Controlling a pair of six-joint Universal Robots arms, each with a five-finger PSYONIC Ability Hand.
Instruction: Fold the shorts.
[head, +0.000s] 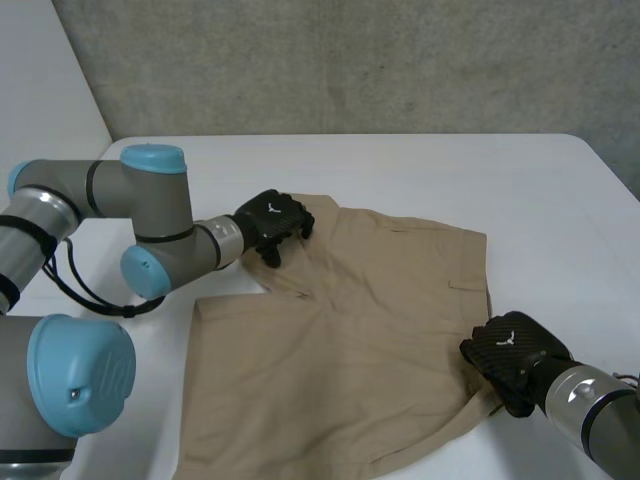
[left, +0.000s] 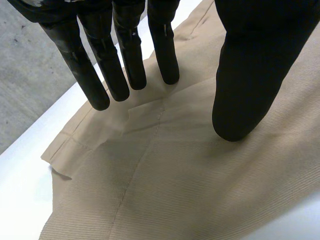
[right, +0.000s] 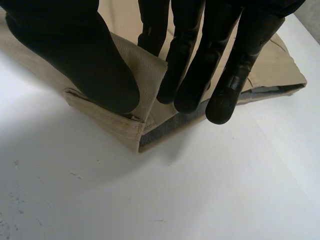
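shorts: tan shorts (head: 340, 330), spread mostly flat across the middle of the white table (head: 450, 170), light creases.
left robot hand (head: 272, 225): at the far-left part of the shorts, over the cloth just inside its edge.
left state: wide. Fingers (left: 127, 60) straight and side by side, thumb (left: 247, 80) set well apart from them, nothing gripped. The tips sit by a seam (left: 150, 135); can't tell whether they touch the cloth.
right robot hand (head: 515, 358): at the near-right corner of the shorts, at the cloth's edge.
right state: holding the shorts. Its thumb (right: 85, 60) is on the outer face of a raised fold at the hem and its fingers (right: 195, 75) are on the other side, with the cloth pinched between them.
corner: lifted off the table at that grip, grey inner face (right: 175, 125) showing under the raised edge.
left arm (head: 150, 215): reaches in over the table's left side to the shorts.
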